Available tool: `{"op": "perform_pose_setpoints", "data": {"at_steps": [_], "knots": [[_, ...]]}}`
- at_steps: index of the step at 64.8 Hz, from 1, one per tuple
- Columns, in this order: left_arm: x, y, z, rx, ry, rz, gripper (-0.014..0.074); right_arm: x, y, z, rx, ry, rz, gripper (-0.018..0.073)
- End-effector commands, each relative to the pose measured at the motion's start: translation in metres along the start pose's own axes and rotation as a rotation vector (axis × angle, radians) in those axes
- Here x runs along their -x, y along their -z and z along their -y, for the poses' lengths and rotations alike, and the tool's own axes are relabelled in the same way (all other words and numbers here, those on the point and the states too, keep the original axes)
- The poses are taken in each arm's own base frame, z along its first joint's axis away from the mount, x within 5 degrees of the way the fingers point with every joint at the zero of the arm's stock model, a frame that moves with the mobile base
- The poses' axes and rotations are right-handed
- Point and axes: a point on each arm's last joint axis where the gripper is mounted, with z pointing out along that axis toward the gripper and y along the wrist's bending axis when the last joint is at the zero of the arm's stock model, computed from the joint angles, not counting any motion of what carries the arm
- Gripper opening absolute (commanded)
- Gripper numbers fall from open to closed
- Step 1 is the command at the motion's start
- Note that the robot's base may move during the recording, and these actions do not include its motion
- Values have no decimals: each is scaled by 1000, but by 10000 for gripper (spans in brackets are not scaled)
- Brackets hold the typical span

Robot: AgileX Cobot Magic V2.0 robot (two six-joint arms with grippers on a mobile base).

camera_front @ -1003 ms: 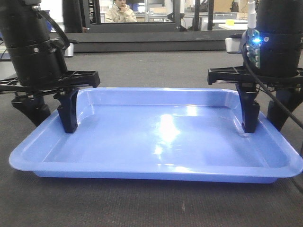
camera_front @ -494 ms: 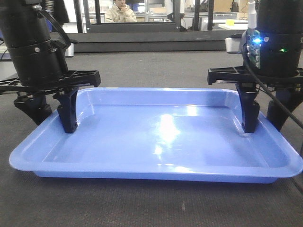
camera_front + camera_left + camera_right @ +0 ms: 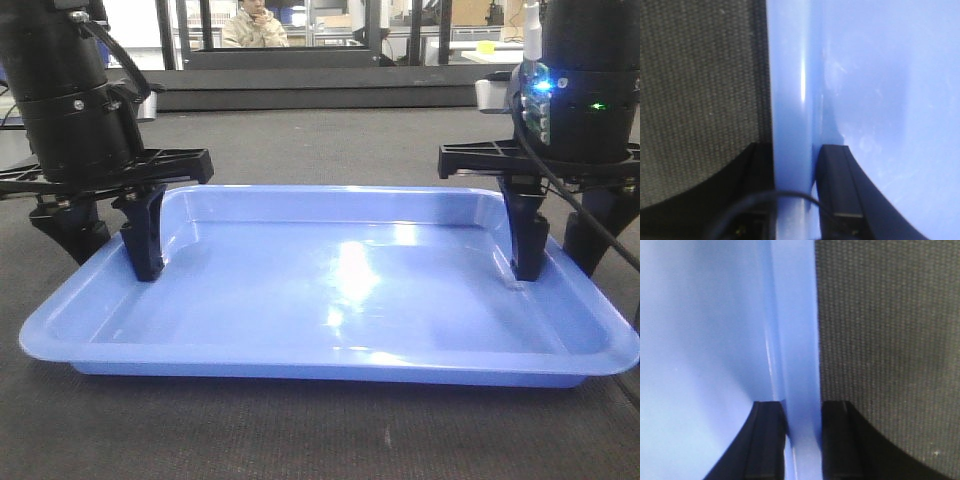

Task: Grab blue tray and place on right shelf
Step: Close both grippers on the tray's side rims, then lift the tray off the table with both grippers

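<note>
While the blue tray [image 3: 330, 300] lies flat on the dark woven tabletop [image 3: 320, 430], both arms hold it by its short ends. Left fingers [image 3: 837, 190] pinch the left rim, one inside, one outside. Right fingers [image 3: 767, 440] clamp the right rim the same way. Seated person [image 3: 255, 25] visible far behind.

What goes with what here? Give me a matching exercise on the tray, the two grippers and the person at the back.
1 blue tray
2 left gripper
3 right gripper
4 person

A pinching the tray's right rim
B far in the background
C flat on the dark grey table
D pinching the tray's left rim

Pairs: 1-C, 2-D, 3-A, 4-B
</note>
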Motion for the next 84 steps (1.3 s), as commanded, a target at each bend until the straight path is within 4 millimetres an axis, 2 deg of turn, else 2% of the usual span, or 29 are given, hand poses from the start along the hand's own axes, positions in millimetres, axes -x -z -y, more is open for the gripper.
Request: {"op": "perform_pose_setpoints", "data": {"at_steps": [1, 12, 22, 35, 45, 54, 63, 72, 84], "knots": [[0, 18, 1, 8, -13, 30, 106, 2, 21, 0, 26, 5, 64, 243], [0, 18, 1, 9, -13, 24, 106, 2, 22, 0, 27, 5, 66, 243], [-2, 25, 1, 5, -8, 36, 106, 3, 35, -1, 39, 6, 85, 243], [-13, 58, 1, -6, 29, 60, 106, 3, 64, -8, 78, 23, 143, 243], [-23, 89, 1, -30, 63, 125, 106, -14, 77, -19, 85, 78, 135, 243], [-38, 115, -1, -39, 95, 145, 106, -29, 88, -32, 117, 111, 159, 243], [-56, 130, -5, -56, 129, 183, 106, -43, 105, -38, 137, 119, 209, 243], [-82, 137, -6, -67, 152, 221, 106, -58, 123, -40, 158, 121, 265, 243], [-117, 135, -1, -99, 179, 231, 106, -81, 124, -37, 163, 155, 256, 243]]}}
